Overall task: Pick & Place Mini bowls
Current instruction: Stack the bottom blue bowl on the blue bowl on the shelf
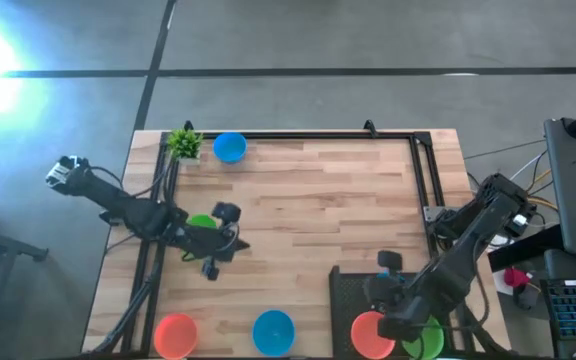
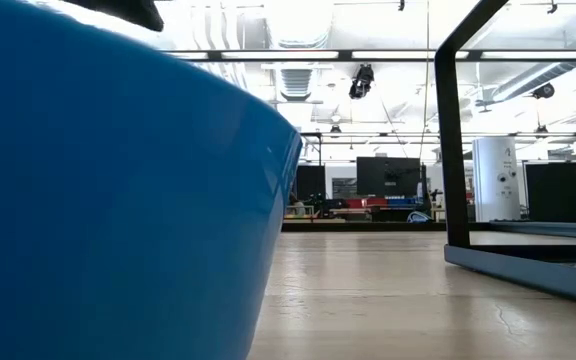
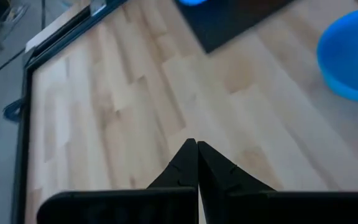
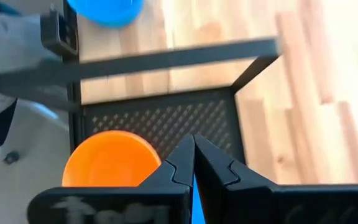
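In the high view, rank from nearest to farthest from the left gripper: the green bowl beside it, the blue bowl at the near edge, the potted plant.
From the left gripper:
1. Green bowl, right beside it.
2. Blue bowl, near edge, centre.
3. Potted plant, far left corner.

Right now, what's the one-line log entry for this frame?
left gripper: shut, empty, over bare table | right gripper: shut, empty, over black tray by orange bowl
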`<act>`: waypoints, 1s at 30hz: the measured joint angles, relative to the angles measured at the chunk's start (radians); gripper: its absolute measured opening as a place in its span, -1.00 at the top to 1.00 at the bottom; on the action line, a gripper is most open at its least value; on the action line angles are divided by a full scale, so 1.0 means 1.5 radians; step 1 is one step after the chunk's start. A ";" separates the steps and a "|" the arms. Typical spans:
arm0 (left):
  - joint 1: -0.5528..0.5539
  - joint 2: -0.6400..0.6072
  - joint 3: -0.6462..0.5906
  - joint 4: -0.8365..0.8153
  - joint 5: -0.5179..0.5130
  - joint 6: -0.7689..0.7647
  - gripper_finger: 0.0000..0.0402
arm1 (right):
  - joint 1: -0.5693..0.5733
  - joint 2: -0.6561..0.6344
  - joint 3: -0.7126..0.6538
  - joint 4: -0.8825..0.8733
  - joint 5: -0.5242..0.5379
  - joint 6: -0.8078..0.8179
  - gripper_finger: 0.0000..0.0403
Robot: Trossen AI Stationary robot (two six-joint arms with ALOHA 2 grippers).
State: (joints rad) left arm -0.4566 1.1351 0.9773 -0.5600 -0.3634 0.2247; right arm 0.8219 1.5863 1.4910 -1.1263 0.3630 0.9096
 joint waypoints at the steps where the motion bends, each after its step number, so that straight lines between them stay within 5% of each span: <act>1: -0.008 0.000 -0.009 0.015 0.000 -0.005 1.00 | 0.000 -0.008 0.000 0.000 0.012 -0.005 0.96; 14: -0.099 0.019 -0.045 0.099 -0.057 -0.177 1.00 | 0.000 -0.025 -0.001 0.001 0.057 -0.034 0.96; 30: -0.116 0.079 -0.045 0.081 -0.011 -0.428 1.00 | 0.000 -0.018 0.007 0.006 0.090 -0.037 0.96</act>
State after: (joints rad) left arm -0.6300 1.2530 0.9104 -0.4379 -0.3799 -0.4171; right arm 0.8219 1.5593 1.5017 -1.1173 0.4973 0.8537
